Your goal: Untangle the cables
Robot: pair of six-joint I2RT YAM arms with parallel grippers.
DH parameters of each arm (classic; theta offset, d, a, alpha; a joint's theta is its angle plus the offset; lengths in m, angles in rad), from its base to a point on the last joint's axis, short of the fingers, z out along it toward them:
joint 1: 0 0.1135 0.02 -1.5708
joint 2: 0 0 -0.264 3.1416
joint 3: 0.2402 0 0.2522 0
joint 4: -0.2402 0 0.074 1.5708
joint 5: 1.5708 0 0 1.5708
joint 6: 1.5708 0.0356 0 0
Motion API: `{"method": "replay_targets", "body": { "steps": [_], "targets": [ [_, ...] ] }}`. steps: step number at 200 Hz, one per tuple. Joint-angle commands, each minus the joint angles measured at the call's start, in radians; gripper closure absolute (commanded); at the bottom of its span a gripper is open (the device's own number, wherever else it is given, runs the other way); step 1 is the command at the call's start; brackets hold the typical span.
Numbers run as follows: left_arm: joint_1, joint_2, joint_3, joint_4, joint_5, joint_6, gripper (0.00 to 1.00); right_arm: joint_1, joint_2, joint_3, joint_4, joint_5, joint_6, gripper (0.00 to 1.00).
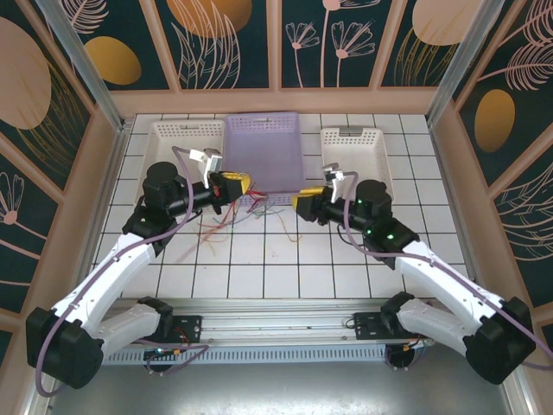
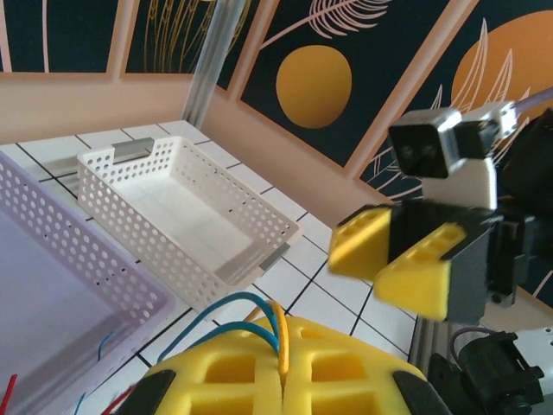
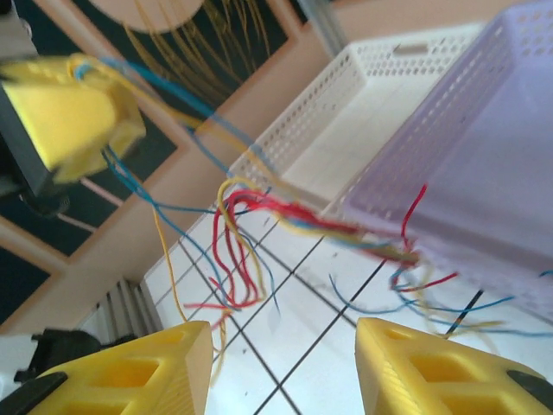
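I am looking at a flat table (image 1: 285,268) of white square tiles with dark grout lines. It is enclosed on three sides by tan framing and dark wall panels (image 1: 229,43) printed with pale leaves, flowers and orange discs.

Three shallow rectangular baskets stand in a row at the far side. They look like plastic, and their walls are pierced with rows of small holes. The purple basket (image 1: 263,156) sits in the middle, touching the left white basket (image 1: 177,138). The right white basket (image 1: 354,151) stands a little apart.

The cables (image 1: 259,207) are thin, limp strands in red, blue and yellow. They hang in a loose tangle in the air at the near edge of the purple basket, between the two arms. Some strands hang in front of that basket's near wall; I cannot tell whether any lie inside it. Other strands trail leftwards above the tiles.

The left gripper (image 2: 283,363) has blocky yellow fingers with moulded recesses. They are pressed together, and a blue and a yellow strand are pinched in the seam between them. From there the strands hang down to the tangle.

The right gripper (image 3: 281,363) has its yellow fingers well apart with nothing between them. It is held above the tiles just beside the tangle, facing the left gripper.
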Motion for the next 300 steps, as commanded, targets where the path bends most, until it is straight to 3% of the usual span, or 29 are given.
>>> {"method": "replay_targets", "body": {
  "steps": [1,42,74,99,148,186,232,300],
  "targets": [
    [-0.005,-0.019,-0.005,0.060,0.017,-0.009,1.00,0.057,0.039,0.015,0.040,0.054,-0.073,0.52],
    [-0.005,-0.023,-0.005,0.063,0.021,-0.008,1.00,0.062,0.121,0.005,0.106,0.028,-0.006,0.53],
    [-0.005,-0.023,-0.007,0.067,0.024,-0.011,1.00,0.079,0.118,-0.118,0.391,-0.080,0.150,0.50],
    [-0.005,-0.018,-0.007,0.074,0.032,-0.018,1.00,0.143,0.125,-0.108,0.370,0.024,0.085,0.48],
    [-0.005,-0.018,-0.009,0.076,0.042,-0.019,1.00,0.164,0.220,-0.104,0.557,0.023,0.124,0.47],
    [-0.005,-0.023,-0.012,0.078,0.046,-0.017,1.00,0.161,0.267,-0.075,0.525,0.120,0.155,0.49],
    [-0.006,-0.036,-0.019,0.113,0.077,-0.043,1.00,0.161,0.276,-0.092,0.432,0.284,0.087,0.50],
    [-0.005,-0.053,-0.034,0.158,0.112,-0.072,1.00,0.162,0.412,-0.079,0.483,0.318,0.030,0.55]
  ]
}}
